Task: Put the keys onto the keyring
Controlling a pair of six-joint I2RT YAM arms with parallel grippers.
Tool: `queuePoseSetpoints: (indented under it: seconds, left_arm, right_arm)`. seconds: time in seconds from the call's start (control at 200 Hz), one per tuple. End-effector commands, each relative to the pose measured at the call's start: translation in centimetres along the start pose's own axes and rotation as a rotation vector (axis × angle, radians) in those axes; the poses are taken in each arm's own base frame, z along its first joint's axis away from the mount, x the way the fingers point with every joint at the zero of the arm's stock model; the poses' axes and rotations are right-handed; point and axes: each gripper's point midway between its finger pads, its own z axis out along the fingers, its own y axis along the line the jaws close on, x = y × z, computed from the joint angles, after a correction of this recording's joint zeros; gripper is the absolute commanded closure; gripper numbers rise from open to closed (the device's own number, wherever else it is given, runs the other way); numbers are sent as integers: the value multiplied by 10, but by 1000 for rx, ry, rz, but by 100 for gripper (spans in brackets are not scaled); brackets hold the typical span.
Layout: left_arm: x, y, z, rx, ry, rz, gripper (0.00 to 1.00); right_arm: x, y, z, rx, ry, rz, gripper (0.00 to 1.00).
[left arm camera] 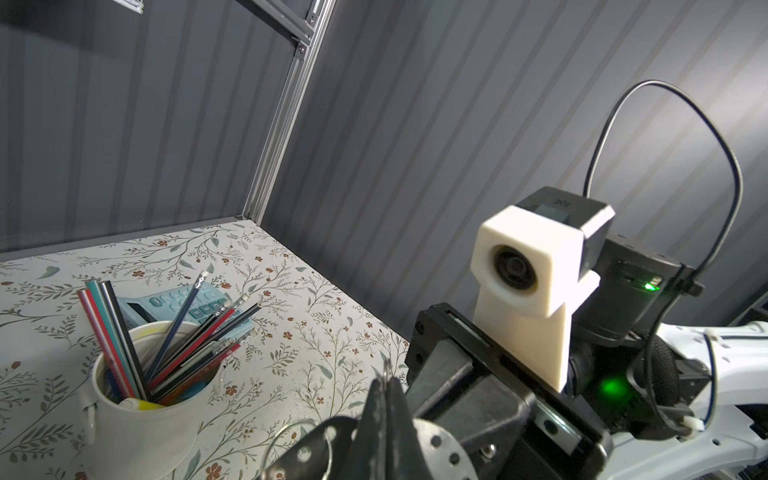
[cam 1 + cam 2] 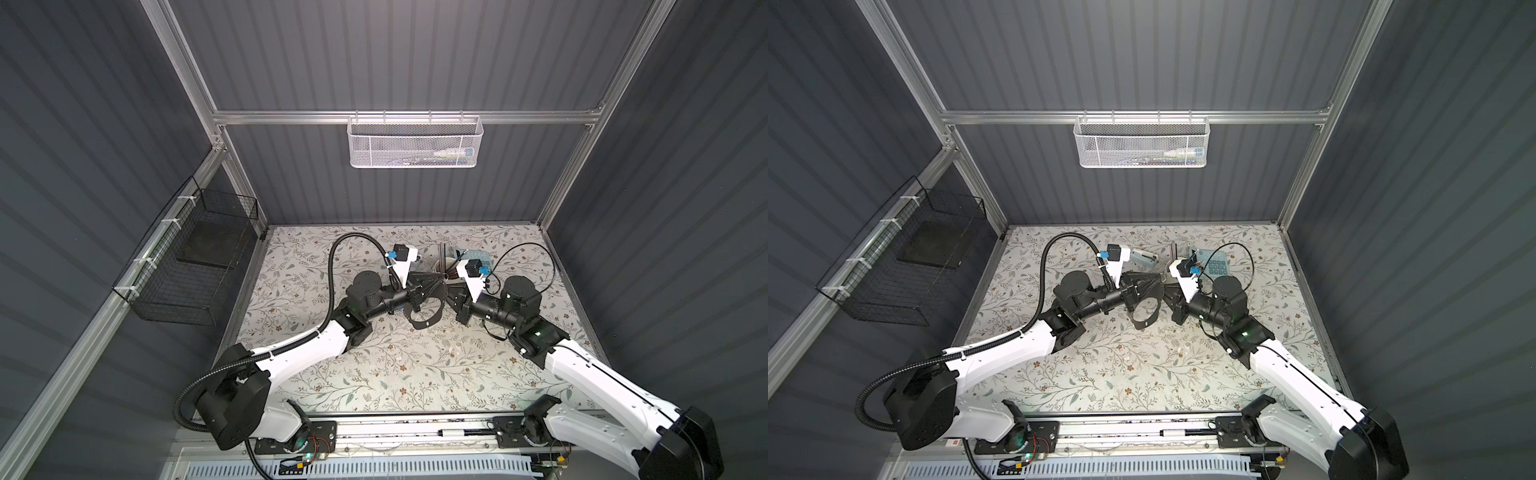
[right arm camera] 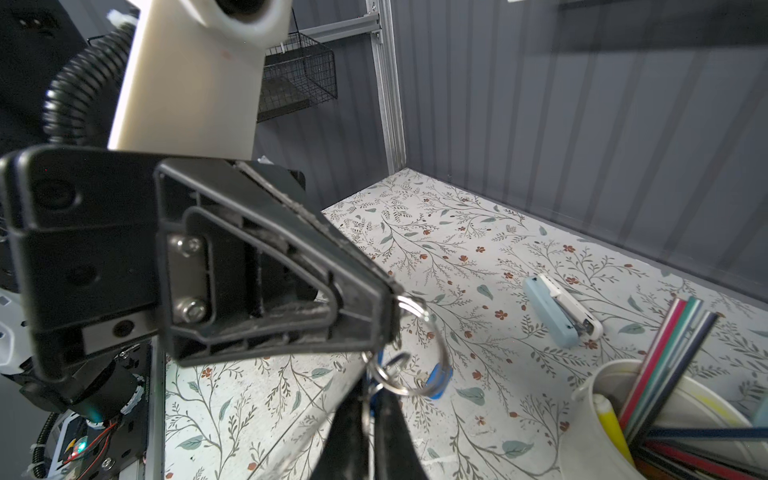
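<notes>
In both top views the two arms meet at the middle of the floral bench (image 2: pixel 395 365). The left tool (image 2: pixel 439 284) and the right tool (image 2: pixel 449 293) come nearly tip to tip. The keyring (image 2: pixel 428 324) — a dark oval loop — sits just below the left tool in the frame. Just behind them stands a cup (image 2: pixel 444 266) of pencils. A calculator (image 2: pixel 1219 264) lies to its right and a stapler (image 2: pixel 1144 257) to its left.

In the left wrist view, at the bottom edge, the left tool's fingers are pressed together. The keyring's grey, hole-dotted band shows on either side of them. The cup is at lower left.

In the right wrist view the left tool fills the left half, its tip pinching a thin wire ring (image 3: pixel 445 349). At bottom centre the right tool is pressed together on the keys (image 3: pixel 439 376) — blue tags dangle from that ring beside its tip.
</notes>
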Motion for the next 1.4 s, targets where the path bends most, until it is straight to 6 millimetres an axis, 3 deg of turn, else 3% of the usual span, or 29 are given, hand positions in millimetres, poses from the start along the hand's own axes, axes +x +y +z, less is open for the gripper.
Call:
queuePoseSetpoints:
  seconds: [0.0,0.33,0.64,0.751,0.876,0.971,1.251,1.396]
  left_arm:
    - [-35,-18,0,43,-107,35,100]
    - [-26,-23,-4,78,-86,27,100]
    - [-23,-22,-1,85,-79,21,100]
    - [-23,-23,-1,95,-78,16,100]
    - [-22,-22,-2,92,-77,16,100]
    - [-20,-22,-1,96,-70,11,100]
    - [-19,-25,-4,105,-65,14,100]
    - [-17,-22,-4,90,-62,18,100]
  right_arm:
    - [11,9,-4,-14,29,-10,91]
    - [15,-7,-16,70,8,16,67]
    - [-4,-34,-40,197,-48,140,39]
    - [-15,-31,-46,207,-39,139,38]
    - [-32,-43,-57,260,-109,158,34]
    - [-38,-39,-55,182,-125,182,33]
    - [-56,-30,-45,35,-148,239,44]
    - [-58,-14,-38,-97,-149,266,49]
